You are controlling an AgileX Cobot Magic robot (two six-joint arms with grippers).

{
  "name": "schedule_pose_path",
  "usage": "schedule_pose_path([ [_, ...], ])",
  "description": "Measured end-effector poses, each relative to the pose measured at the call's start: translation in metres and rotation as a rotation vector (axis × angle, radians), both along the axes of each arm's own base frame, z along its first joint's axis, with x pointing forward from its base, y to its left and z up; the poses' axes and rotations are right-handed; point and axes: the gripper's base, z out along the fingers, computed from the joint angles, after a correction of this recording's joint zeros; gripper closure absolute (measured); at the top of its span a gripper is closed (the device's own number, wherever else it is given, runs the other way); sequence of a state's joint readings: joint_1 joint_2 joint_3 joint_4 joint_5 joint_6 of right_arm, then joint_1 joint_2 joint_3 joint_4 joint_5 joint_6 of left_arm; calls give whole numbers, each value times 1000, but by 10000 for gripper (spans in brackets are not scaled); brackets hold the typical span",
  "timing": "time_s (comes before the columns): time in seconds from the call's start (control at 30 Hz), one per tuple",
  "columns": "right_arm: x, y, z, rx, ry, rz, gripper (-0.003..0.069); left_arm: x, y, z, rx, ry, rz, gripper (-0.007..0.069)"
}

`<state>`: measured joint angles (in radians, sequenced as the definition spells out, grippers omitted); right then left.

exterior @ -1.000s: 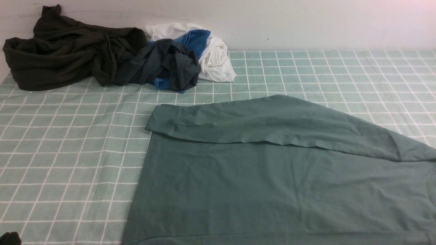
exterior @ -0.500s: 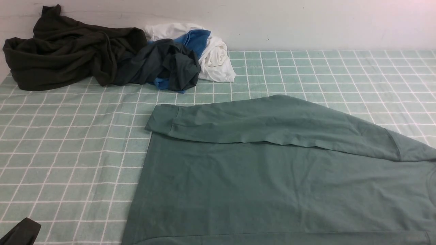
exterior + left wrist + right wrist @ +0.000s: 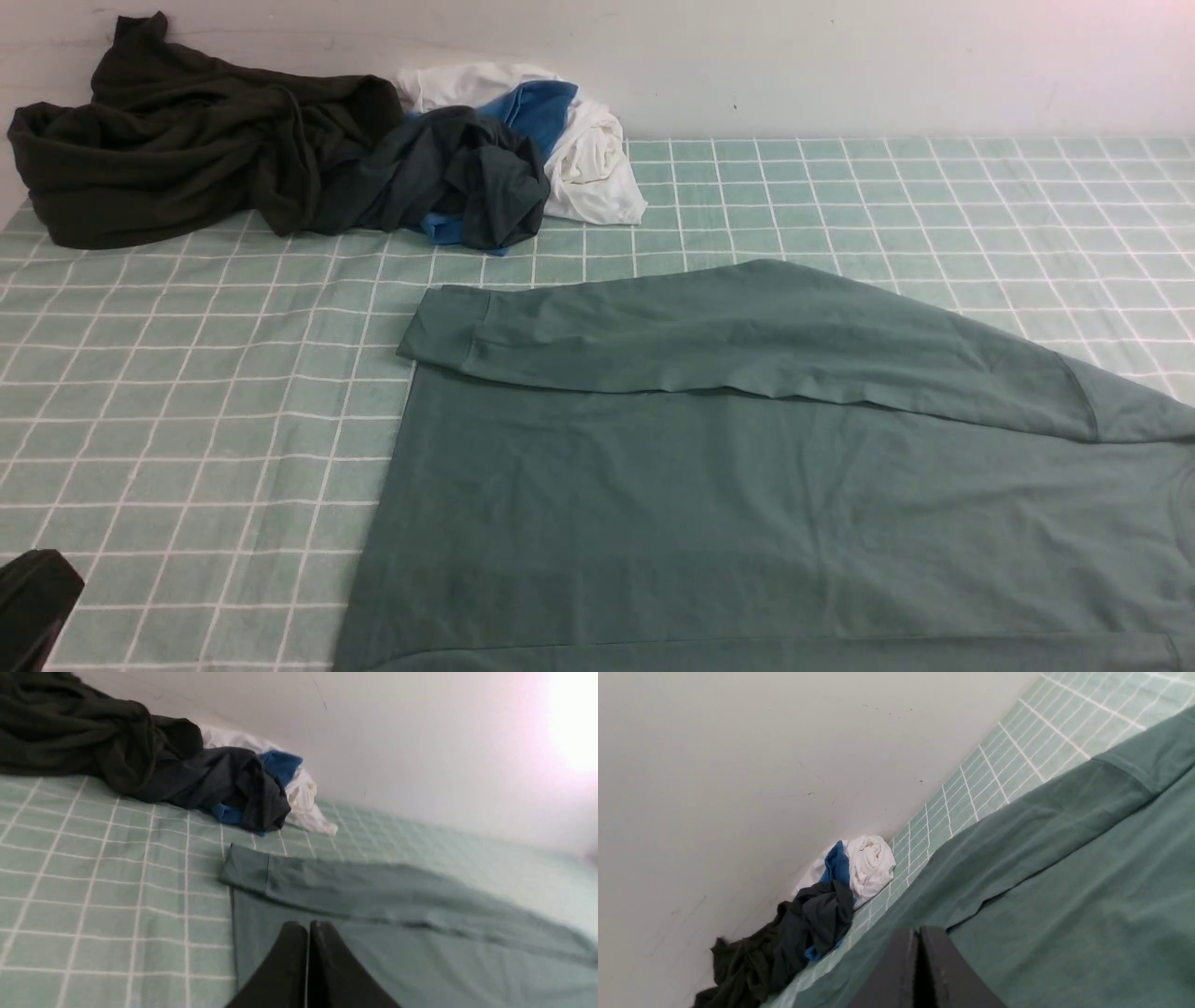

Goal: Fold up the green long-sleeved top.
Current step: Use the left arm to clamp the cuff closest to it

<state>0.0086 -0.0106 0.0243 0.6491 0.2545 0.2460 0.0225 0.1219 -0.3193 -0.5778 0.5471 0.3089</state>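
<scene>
The green long-sleeved top (image 3: 747, 523) lies flat on the checked cloth (image 3: 187, 401), filling the front right. One sleeve (image 3: 747, 336) is folded across the body, and its ribbed cuff (image 3: 439, 327) points left. In the left wrist view, my left gripper (image 3: 308, 925) hangs shut and empty over the top (image 3: 420, 961) near its left edge, short of the cuff (image 3: 245, 872). A dark part of it shows in the front view's bottom left corner. My right gripper (image 3: 919, 929) is shut and empty above the top (image 3: 1064, 896), beside the folded sleeve's edge. It is out of the front view.
A very dark olive garment (image 3: 168, 140), a dark grey-and-blue garment (image 3: 467, 177) and a white cloth (image 3: 588, 159) are heaped at the back left against the wall (image 3: 840, 65). Bare checked cloth lies left of the top and behind it at the right.
The dark part of my left gripper has risen further into the front view's bottom left corner. The top and the heap have not moved.
</scene>
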Motion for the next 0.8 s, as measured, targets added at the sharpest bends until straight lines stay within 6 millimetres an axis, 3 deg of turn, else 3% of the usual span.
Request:
schedule_pose_path([
  [0.2,2,3,37,-232,-21,46,673,31,5,35,314,369,-87,628],
  [0.23,9,5,61,-403,4,89,673,46,10,47,402,491,-105,628],
  [0.27,10,6,70,-450,7,105,673,55,11,48,426,545,-117,628],
  [0.3,20,8,87,-605,57,169,673,67,12,54,475,613,-139,628],
  [0.33,19,9,90,-612,54,174,673,69,12,53,476,629,-148,628],
  [0.37,32,12,108,-761,128,276,673,87,8,56,528,697,-198,628],
  [0.43,41,16,123,-855,212,405,673,102,-4,53,575,742,-288,627],
  [0.53,56,24,128,-900,336,599,673,116,-22,44,622,785,-395,626],
  [0.57,62,32,127,-906,408,736,673,124,-36,34,655,824,-470,618],
  [0.63,66,38,123,-912,448,820,673,129,-47,25,680,858,-521,606],
  [0.73,70,53,104,-975,588,1054,673,145,-75,-7,748,974,-636,540],
  [0.8,73,56,97,-1018,642,1101,673,153,-86,-25,773,1023,-671,494],
])
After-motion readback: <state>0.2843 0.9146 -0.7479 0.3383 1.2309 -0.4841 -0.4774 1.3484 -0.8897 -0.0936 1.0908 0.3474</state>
